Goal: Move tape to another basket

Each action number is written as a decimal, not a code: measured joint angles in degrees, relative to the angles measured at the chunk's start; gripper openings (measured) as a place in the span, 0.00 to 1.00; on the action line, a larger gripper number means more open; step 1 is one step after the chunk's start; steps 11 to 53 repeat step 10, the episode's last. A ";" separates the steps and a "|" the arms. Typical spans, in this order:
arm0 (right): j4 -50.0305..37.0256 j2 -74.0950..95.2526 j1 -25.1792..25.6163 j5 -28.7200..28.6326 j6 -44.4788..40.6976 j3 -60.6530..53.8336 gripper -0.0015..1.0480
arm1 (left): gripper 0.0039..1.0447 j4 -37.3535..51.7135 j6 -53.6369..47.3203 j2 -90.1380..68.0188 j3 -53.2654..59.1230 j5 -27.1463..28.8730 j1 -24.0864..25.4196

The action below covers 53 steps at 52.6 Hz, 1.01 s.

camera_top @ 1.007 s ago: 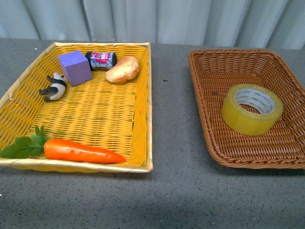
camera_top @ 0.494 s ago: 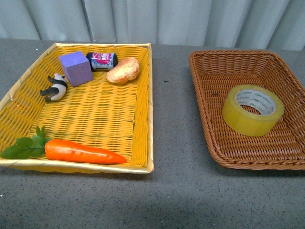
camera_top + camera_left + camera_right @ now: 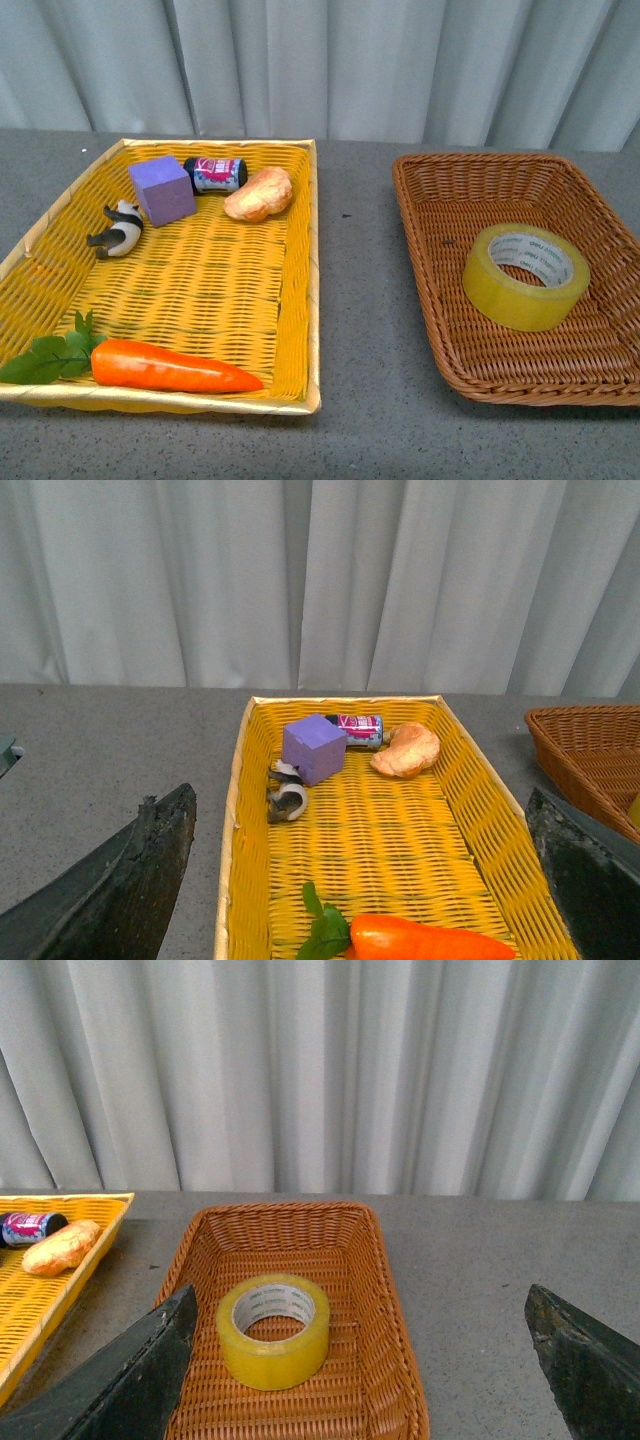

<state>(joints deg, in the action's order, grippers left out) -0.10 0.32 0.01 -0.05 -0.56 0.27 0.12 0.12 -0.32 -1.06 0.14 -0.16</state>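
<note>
The tape [image 3: 525, 277], a yellow roll with a white printed core, lies flat in the middle of the dark brown wicker basket [image 3: 420, 260] on the right of the grey table. The right wrist view shows the tape [image 3: 273, 1345] inside the basket [image 3: 372, 1290]. My right gripper [image 3: 360, 1300] is open and empty, back from and above the basket, its fingers wide either side of it. My left gripper [image 3: 358, 810] is open and empty back from the near end of the yellow tray. Neither gripper shows in the front view.
The bright yellow woven tray [image 3: 312, 250] on the left holds a purple cube [image 3: 161, 190], a small can [image 3: 216, 174], a bread roll [image 3: 259, 193], a panda figure [image 3: 118, 228] and a carrot [image 3: 170, 367]. A grey curtain [image 3: 320, 60] hangs behind the table.
The front view has tilted upward, so both containers sit lower in the picture and more curtain shows. The tape lies in the same spot in the brown basket.
</note>
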 joint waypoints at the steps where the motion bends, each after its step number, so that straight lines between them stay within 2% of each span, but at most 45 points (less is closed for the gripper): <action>1: 0.00 0.00 0.00 0.00 0.00 0.00 0.91 | 0.94 0.00 0.00 0.00 0.00 0.00 0.00; 53: 0.00 0.00 0.00 0.00 0.00 0.02 0.91 | 0.94 0.00 0.00 0.00 0.00 0.00 0.00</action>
